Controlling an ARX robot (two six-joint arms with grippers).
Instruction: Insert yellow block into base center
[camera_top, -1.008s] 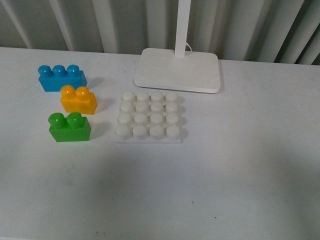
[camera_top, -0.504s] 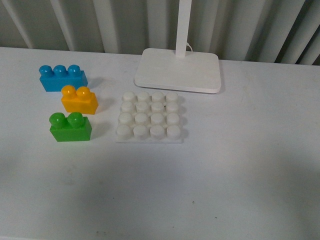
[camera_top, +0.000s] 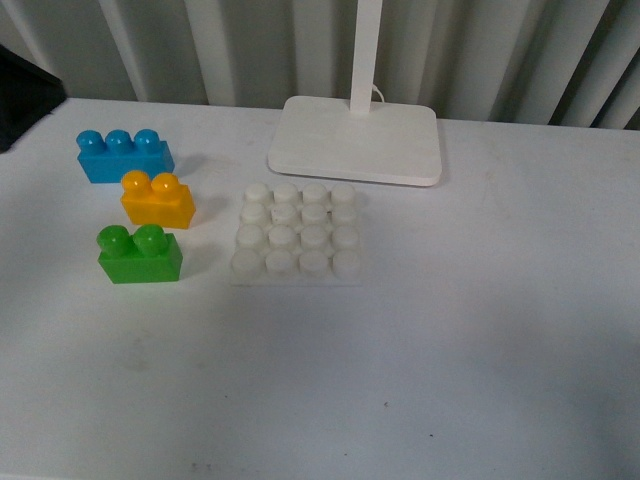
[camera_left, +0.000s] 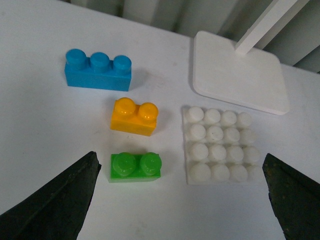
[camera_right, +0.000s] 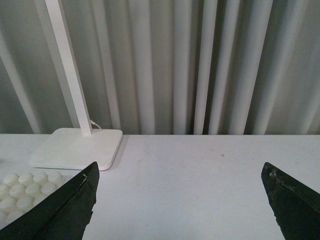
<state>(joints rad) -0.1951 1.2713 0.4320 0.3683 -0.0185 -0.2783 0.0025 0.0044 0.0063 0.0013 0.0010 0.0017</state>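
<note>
The yellow block (camera_top: 157, 200), two glossy round studs, sits left of centre; left claw (camera_left: 180, 156) and right claw (camera_right: 180, 165) gape wide, empty.

I see the yellow block (camera_top: 157, 200), a small orange-yellow brick, sitting upright on the table (camera_top: 480, 330) with its two round studs up, in the left half toward the far edge. The base (camera_top: 298, 232), a flat white square plate with sixteen bare studs, lies flat near mid-table, apart from the block on its right.
</note>
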